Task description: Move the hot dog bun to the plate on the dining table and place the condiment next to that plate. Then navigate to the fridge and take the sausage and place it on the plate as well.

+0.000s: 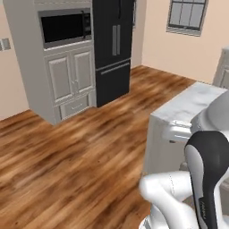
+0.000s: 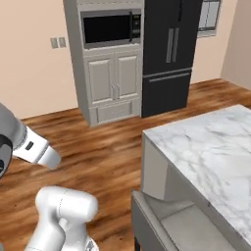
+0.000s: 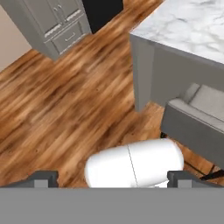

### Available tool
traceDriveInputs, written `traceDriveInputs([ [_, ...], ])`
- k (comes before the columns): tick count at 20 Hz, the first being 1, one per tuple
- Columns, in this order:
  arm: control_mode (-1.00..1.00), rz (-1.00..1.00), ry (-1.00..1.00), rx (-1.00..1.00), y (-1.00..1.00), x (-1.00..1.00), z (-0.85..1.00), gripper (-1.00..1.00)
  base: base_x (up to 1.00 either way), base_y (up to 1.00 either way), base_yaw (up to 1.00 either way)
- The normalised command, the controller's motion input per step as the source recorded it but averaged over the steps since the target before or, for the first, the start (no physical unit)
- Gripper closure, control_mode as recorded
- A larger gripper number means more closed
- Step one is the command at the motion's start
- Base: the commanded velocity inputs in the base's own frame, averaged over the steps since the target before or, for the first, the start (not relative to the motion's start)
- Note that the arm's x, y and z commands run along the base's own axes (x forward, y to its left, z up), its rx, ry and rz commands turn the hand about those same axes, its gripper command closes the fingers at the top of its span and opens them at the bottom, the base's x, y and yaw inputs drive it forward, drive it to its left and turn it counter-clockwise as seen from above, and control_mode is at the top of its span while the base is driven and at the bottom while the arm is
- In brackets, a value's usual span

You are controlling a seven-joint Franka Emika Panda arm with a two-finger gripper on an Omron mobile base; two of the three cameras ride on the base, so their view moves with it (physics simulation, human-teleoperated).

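Standing beyond open wood floor [image 1: 67, 152], the fridge [image 1: 112, 49] faces the wide-open, empty hand [image 3: 113, 178].

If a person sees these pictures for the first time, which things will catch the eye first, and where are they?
The tall black fridge stands closed against the far wall, right beside a grey cabinet tower with a built-in microwave. Nearer, the white marble top of the dining table fills the lower right of the right base view, with a grey chair at its end. Warm wooden floor lies between them.
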Motion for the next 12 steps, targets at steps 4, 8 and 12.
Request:
traceDriveInputs([
  [4, 1.00, 0.00, 0.00, 0.00, 0.00, 0.00, 0.00, -1.00, 1.00, 0.29, 0.08],
  [8, 1.00, 0.00, 0.00, 0.00, 0.00, 0.00, 0.00, -1.00, 1.00, 0.45, 0.00],
  [12, 1.00, 0.00, 0.00, 0.00, 0.00, 0.00, 0.00, -1.00, 1.00, 0.52, -0.05],
])
